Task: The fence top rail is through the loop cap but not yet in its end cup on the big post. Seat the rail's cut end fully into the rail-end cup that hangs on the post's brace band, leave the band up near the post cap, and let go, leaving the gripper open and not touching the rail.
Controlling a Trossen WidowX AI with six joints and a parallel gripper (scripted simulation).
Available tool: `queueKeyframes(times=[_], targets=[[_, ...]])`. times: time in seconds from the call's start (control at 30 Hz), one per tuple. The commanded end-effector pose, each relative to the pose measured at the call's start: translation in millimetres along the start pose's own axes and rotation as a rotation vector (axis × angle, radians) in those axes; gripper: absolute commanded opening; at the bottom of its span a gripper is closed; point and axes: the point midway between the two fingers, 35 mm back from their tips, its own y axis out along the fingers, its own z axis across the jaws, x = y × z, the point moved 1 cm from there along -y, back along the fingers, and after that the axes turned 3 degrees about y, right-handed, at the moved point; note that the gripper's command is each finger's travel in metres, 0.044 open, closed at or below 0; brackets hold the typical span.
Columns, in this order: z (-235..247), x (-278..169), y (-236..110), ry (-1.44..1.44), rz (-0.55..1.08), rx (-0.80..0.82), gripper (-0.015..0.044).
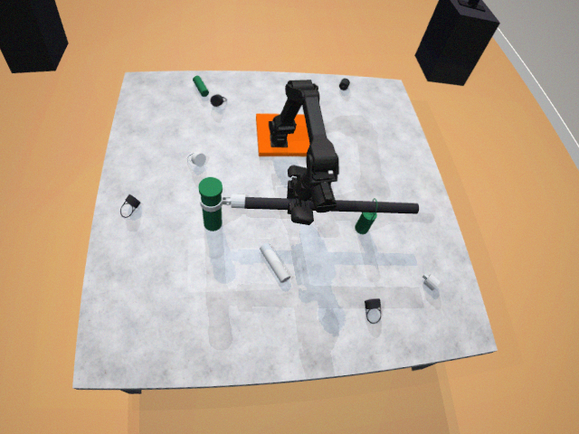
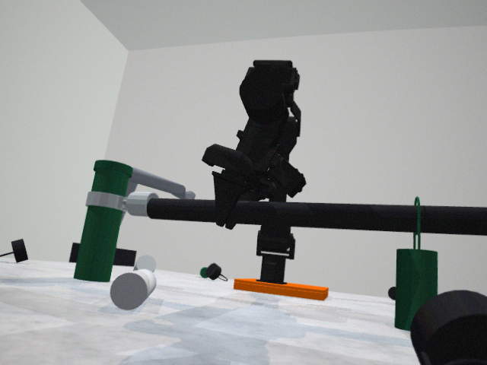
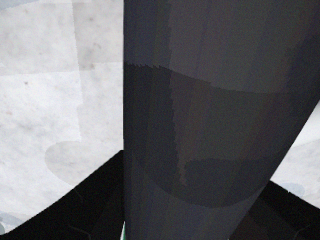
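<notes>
I've got the top rail (image 1: 374, 205) stretched level above the counter (image 1: 140, 303), a long matte black tube running from the big post (image 1: 211, 205) on one side out past the small green post (image 1: 365, 222) on the other. My pincer (image 1: 301, 205) is clamped on the rail near its middle, jaws wrapped around the tube from above, and in the wrist view the rail (image 3: 214, 114) fills about half the picture as a dark grey cylinder between the two black fingers. The big post stands upright, dark green with a wider green post cap (image 2: 112, 168); just below that cap sits the pale grey brace band (image 2: 103, 200), and the light grey rail-end cup (image 2: 139, 203) hangs off it toward the rail. From the exterior view the rail's cut end meets the mouth of the cup, though how deep it sits I cannot tell. Farther along, the thin green loop cap (image 2: 416, 220) rises from the small green post and rings the rail. The counter is a mottled grey-white slab, the arm standing on an orange base plate (image 1: 264, 148). Scattered on it: a white tube (image 1: 274, 262) lying flat, a short green cylinder (image 1: 200, 86) near the far edge, several small black fittings (image 1: 373, 309) and small white fittings (image 1: 197, 159). Beyond, a tan floor (image 1: 523, 233), pale walls, and two black boxes (image 1: 456, 39) by the far corners.
</notes>
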Motion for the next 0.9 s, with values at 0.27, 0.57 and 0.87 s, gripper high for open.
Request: queueKeyframes(times=[0.27, 0.57, 0.87], targets=[[0.0, -4.1, -1.0, 0.003, 0.008, -0.003, 0.0000], [0.0, -0.1, 0.0, 0.000, 0.000, 0.000, 0.0000], [0.1, -0.9, -0.4, 0.000, 0.002, 0.000, 0.0000]])
